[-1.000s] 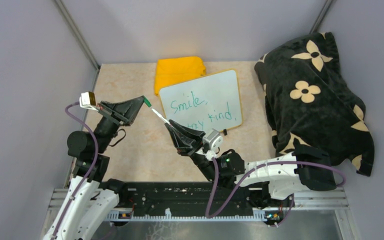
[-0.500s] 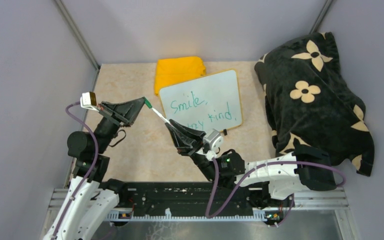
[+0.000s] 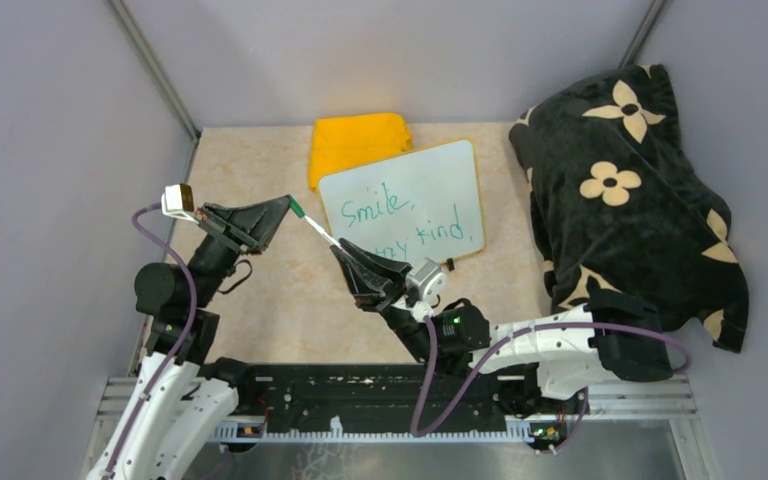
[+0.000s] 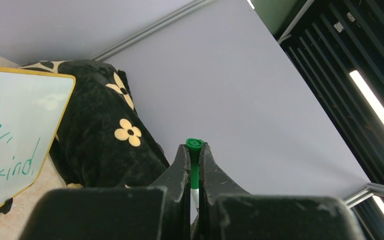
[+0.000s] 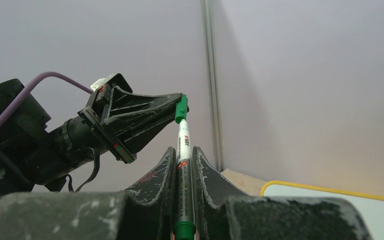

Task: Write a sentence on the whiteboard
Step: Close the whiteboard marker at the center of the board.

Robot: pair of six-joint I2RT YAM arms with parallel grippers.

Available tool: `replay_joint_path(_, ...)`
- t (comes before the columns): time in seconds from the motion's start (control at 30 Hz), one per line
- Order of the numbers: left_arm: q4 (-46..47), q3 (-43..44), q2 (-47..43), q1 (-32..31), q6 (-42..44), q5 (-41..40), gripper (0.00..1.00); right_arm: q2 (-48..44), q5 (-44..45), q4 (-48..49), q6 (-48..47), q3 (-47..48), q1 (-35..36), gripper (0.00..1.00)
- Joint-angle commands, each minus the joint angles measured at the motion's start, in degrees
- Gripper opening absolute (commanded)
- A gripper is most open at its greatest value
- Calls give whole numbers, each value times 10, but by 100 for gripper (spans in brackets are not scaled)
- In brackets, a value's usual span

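Note:
The whiteboard lies flat at the back of the table, white with a thin yellow rim. The sentence reads "Smile, stay kind" in green, in two lines. A white marker hangs in the air left of the board, spanning both grippers. My right gripper is shut on its barrel. My left gripper is shut on its green cap, which is over the tip but not yet pushed fully on to the barrel. In the left wrist view the cap shows between the fingertips, and part of the board lies at left.
A folded yellow cloth lies behind the board, touching its far left corner. A black flowered pillow fills the right side. Grey walls close in the beige tabletop on three sides.

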Motion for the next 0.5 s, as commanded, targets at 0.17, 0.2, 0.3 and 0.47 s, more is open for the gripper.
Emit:
replay_joint_path(0.17, 23, -5, 2, 2, -14, 20, 0, 5, -1, 31, 2, 29, -4, 0)
replay_joint_path(0.2, 23, -5, 3, 2, -15, 22, 0, 5, -1, 30, 2, 30, -4, 0)
replay_joint_path(0.3, 26, -7, 5, 2, -16, 24, 0, 9, -4, 29, 5, 32, -5, 0)
replay_joint_path(0.47, 27, -12, 3, 2, -19, 26, 0, 13, -6, 29, 9, 37, -8, 0)
